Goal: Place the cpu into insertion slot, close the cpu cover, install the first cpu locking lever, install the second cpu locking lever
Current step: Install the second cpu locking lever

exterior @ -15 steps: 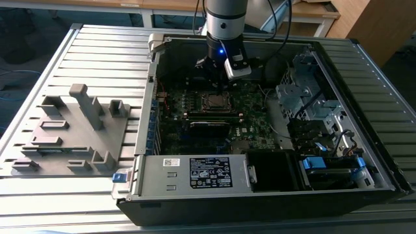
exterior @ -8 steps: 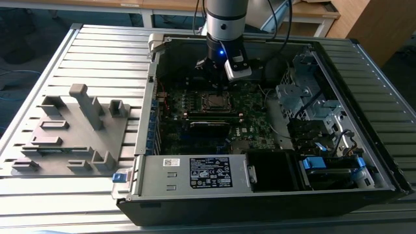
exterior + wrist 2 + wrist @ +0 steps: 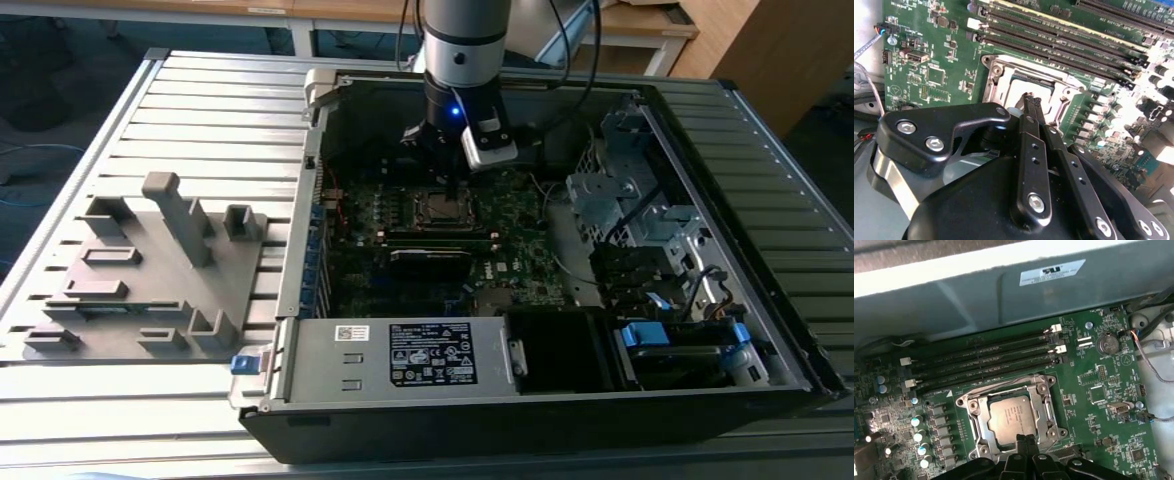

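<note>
Gripper [image 3: 1026, 440] poised over the insertion slot [image 3: 970, 412], fingers [image 3: 1032, 106] pressed together, nothing pinched. CPU [image 3: 1011, 415] seated in the slot, silvery face up. CPU cover [image 3: 1042, 410] closed flat around the chip, face showing through its window. Memory slots [image 3: 984, 357] running parallel just beside the socket. In the exterior view, arm [image 3: 462, 40] reaching down into the open computer case [image 3: 534, 400] on the slatted table [image 3: 200, 90]; grey fixture tray [image 3: 147, 280] lying at the exterior view's left.

Dim, soft-focus views; shadowed computer case [image 3: 694, 400] interior, glare on the cpu [image 3: 1011, 415].
</note>
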`<state>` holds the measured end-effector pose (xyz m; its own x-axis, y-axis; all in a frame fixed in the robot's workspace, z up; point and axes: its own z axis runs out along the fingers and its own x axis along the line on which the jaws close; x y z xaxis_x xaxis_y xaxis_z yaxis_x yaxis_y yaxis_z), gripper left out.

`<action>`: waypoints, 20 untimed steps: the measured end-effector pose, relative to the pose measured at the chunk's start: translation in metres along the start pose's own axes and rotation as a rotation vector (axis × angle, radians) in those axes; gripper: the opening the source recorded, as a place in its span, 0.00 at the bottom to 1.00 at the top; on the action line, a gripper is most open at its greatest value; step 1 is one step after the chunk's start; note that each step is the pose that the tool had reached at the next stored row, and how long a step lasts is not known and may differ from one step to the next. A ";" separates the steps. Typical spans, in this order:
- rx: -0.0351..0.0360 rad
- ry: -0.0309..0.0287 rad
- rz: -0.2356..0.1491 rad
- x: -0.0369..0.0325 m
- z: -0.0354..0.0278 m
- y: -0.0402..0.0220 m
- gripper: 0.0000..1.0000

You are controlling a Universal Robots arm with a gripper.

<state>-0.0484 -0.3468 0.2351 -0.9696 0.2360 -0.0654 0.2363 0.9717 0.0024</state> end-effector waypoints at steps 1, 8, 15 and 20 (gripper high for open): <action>-0.0001 0.0000 0.000 -0.0002 0.0000 -0.0006 0.11; -0.0001 0.0000 0.000 -0.0014 0.0001 -0.0055 0.11; -0.0001 0.0000 0.000 -0.0028 0.0002 -0.0113 0.11; -0.0001 0.0000 0.000 -0.0037 0.0002 -0.0151 0.11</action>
<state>-0.0484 -0.3623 0.2351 -0.9696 0.2359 -0.0654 0.2363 0.9717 0.0025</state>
